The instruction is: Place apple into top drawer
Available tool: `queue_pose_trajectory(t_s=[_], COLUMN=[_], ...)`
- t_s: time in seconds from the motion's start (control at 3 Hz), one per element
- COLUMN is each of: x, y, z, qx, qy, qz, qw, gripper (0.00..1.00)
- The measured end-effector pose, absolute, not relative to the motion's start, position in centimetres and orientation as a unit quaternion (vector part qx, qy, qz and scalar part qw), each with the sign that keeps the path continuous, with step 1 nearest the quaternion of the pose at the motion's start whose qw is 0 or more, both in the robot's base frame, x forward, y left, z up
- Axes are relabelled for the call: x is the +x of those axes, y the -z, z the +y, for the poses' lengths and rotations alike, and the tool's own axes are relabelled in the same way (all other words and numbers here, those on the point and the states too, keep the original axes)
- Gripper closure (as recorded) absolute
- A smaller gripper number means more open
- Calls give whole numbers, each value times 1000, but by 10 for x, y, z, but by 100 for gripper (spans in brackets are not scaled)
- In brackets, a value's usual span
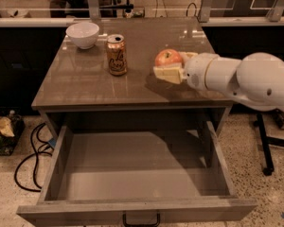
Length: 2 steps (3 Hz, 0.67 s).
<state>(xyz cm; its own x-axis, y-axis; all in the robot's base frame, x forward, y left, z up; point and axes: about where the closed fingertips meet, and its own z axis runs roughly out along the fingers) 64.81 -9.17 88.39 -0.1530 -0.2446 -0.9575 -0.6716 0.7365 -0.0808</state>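
The red-orange apple [166, 57] is held in my gripper [172, 65], which is shut on it. One cream finger [167, 74] lies against the front of the apple. The gripper holds it just above the right part of the tabletop [85, 84], near the front edge. The white arm reaches in from the right. The top drawer [132, 171] is pulled wide open below the tabletop, grey and empty, with a dark loop handle [140, 220] on its front panel. The apple is behind and above the drawer's right rear corner.
An orange-gold drink can [117, 55] stands mid-table, left of the apple. A white bowl [83, 34] sits at the back left. Black cables [31, 150] and a bag of clutter [2, 129] lie on the floor at left. A stand's base [266, 167] is on the right.
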Motion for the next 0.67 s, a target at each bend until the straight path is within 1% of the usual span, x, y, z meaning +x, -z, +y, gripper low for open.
queue_pose_trajectory(t_s=[0.67], x=[554], y=[-888], z=[-80], qx=[-313], qy=[-164], qz=[719], qw=[598], gripper=[100])
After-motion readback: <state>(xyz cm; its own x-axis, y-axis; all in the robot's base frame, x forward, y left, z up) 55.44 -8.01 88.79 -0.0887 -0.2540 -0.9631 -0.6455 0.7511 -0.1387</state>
